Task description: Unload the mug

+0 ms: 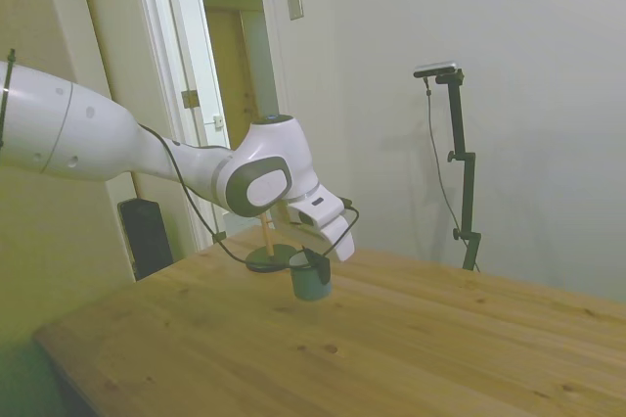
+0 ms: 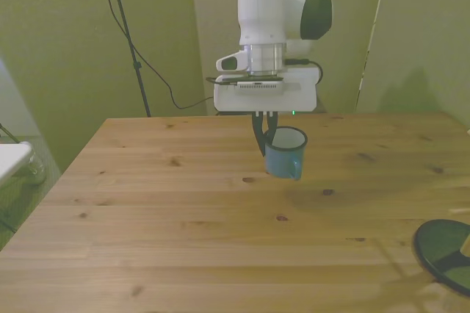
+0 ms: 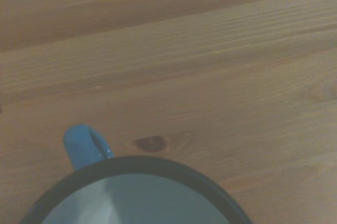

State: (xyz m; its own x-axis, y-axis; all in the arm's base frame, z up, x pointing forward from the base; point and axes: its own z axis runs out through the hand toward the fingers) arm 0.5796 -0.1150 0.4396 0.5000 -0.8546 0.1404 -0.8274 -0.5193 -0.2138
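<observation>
Mug (image 2: 285, 154): light blue, upright, rim pinched in the closed jaws of the gripper (image 2: 264, 134), hanging just above mid-worktop (image 2: 169, 217). Dark round stand base (image 2: 444, 248) at the mug's 4 o'clock in the front view, well apart.

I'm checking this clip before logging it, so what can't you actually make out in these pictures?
- Mug bottom: neither the side nor the front view settles whether it touches the table.
- Mug body: cut off by the wrist view's edge.
- Stand base: cut off at the front view's right.
- Gripper fingertips: dark, small.

Wooden table (image 2: 183, 217) bearing dark round stand base (image 2: 444, 253)
</observation>
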